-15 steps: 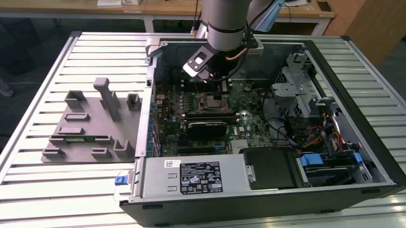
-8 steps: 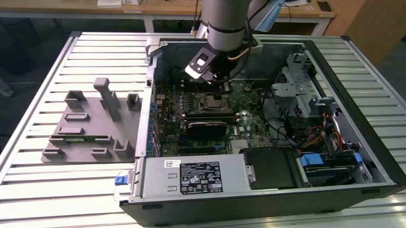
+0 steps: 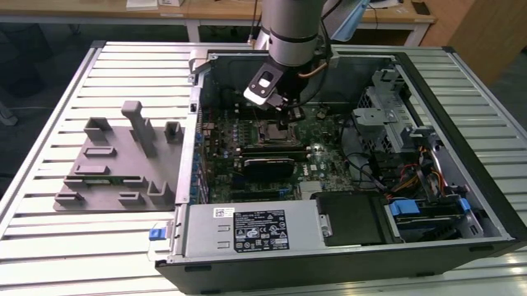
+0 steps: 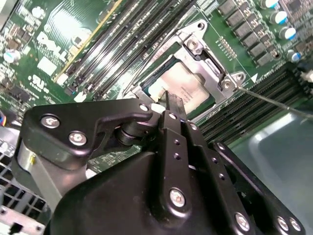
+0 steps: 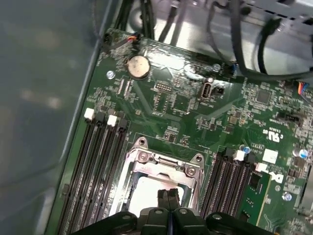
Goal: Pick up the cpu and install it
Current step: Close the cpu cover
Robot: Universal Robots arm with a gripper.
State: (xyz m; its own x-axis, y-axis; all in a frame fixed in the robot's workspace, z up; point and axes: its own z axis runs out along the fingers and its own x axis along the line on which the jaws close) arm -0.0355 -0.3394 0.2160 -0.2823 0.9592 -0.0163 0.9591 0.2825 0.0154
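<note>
The cpu [image 4: 188,85], a pale silvery square, lies flat inside the metal-framed socket [image 4: 215,63] on the green motherboard; the first wrist view also has the cpu [image 5: 144,191] in the socket frame [image 5: 161,161]. My gripper [image 4: 173,105] hangs just above the cpu's edge with its two black fingers pressed together and nothing between them. Those fingers [image 5: 164,198] meet over the pale chip in the first wrist view. In the exterior view my gripper [image 3: 290,112] is lowered into the open computer case, directly over the socket [image 3: 276,131].
The open case [image 3: 197,123] lies on a slatted metal table. A black card [image 3: 265,165] sits in front of the socket, memory slots [image 5: 98,166] flank it, and cables and a drive cage [image 3: 387,123] stand at the exterior view's right. A grey fixture [image 3: 115,160] rests outside.
</note>
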